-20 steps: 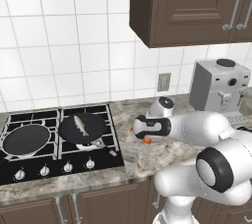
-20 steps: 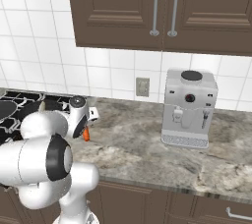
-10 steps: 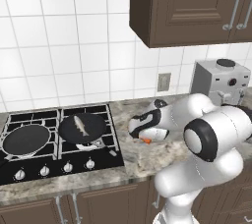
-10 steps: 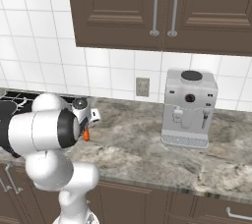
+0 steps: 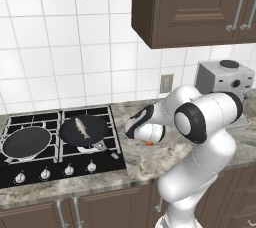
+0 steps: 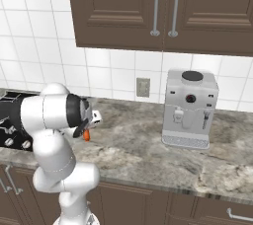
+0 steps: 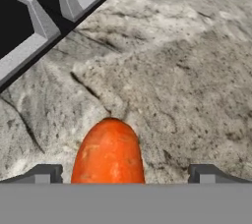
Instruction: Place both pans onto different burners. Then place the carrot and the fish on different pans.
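Note:
Two black pans sit on the cooktop (image 5: pixel 112 159), each on its own burner: the left pan (image 5: pixel 26 143) is bare, and the right pan (image 5: pixel 95 124) holds the pale fish (image 5: pixel 82 128). The orange carrot (image 7: pixel 109 152) lies on the granite counter just right of the cooktop, also seen as a small orange tip (image 5: pixel 148 143) and under the hand (image 6: pixel 87 135). My gripper (image 7: pixel 124 176) hangs low over the carrot, open. Its dark fingertips (image 7: pixel 43 174) stand on either side of the carrot with a gap to each. The carrot's near end is hidden.
A grey coffee machine (image 6: pixel 190 108) stands at the back right of the counter (image 6: pixel 138 145), below dark wall cabinets (image 6: pixel 163 12). A wall outlet (image 6: pixel 143 87) is on the tiles. The cooktop's raised grate edge (image 7: pixel 44 12) lies close beyond the carrot.
The arm's elbow has swung up and back toward the wall. The hand has stayed over the carrot and sunk a little. Jaws stay wide.

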